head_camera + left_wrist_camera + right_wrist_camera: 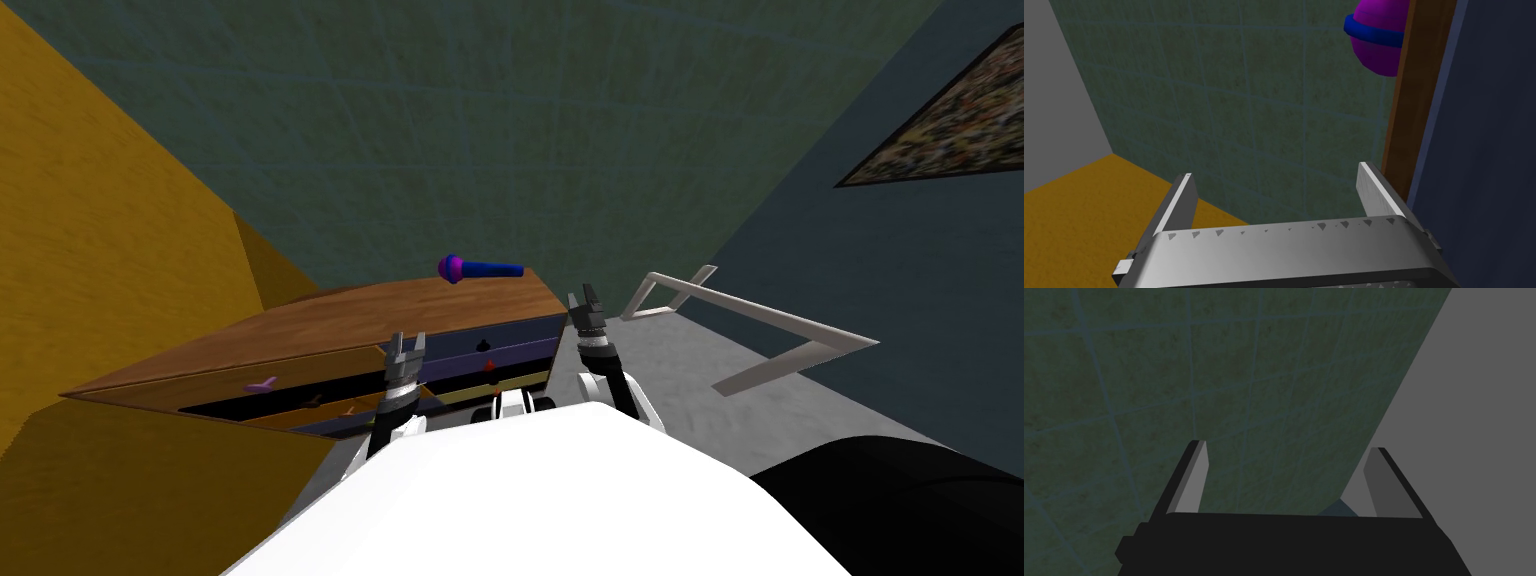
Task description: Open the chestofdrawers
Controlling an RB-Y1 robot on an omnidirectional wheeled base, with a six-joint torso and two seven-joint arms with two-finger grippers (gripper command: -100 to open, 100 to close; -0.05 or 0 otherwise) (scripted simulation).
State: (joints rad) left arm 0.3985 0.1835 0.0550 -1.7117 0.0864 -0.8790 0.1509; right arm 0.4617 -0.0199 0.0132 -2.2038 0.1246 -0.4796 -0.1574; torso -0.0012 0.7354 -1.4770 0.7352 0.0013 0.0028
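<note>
Chest of drawers [400, 310] ahead and left of centre from the head, brown wooden top, fronts orange and dark blue with small knobs, a black gap under the orange front; left gripper [407, 342] upright before the blue fronts, fingers parted; right gripper [582, 297] likewise upright, at the chest's right-hand corner; purple-headed blue object [478, 268] lying on the far end of the top; green tiled wall [500, 130] behind, yellow surface [90, 250] to the left; to the right, grey floor [680, 370] and a pale angular frame [760, 330], with a picture [940, 120] on the dark wall beyond. From the left wrist, fingers [1374, 192] well apart and holding nothing, one just beside the chest's brown edge and a dark blue panel; purple head past that edge, tiled wall ahead. From the right wrist, fingers [1196, 478] spread wide, empty.
</note>
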